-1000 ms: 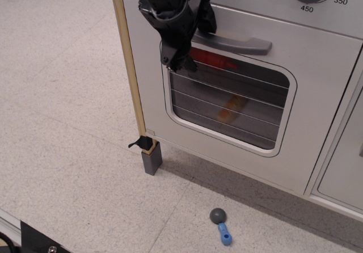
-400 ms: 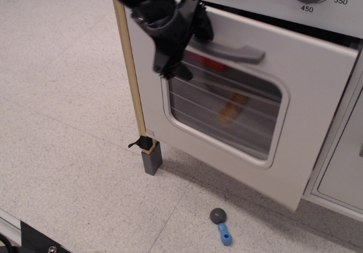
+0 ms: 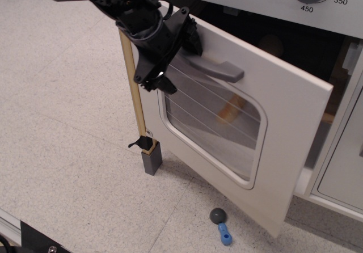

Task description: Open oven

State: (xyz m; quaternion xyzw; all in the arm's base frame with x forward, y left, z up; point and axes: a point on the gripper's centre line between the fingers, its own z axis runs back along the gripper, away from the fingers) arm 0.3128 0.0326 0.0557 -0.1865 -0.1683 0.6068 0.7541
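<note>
Speckled light floor under a white-grey toy oven [image 3: 317, 168]; its windowed door [image 3: 238, 134] hangs partway open, cavity exposed. Black gripper [image 3: 170, 49] sits at the left end of the grey curved handle [image 3: 218, 67], grip unclear. Mid-pull; next, swing the door fully open.

Single high view, angled down
</note>
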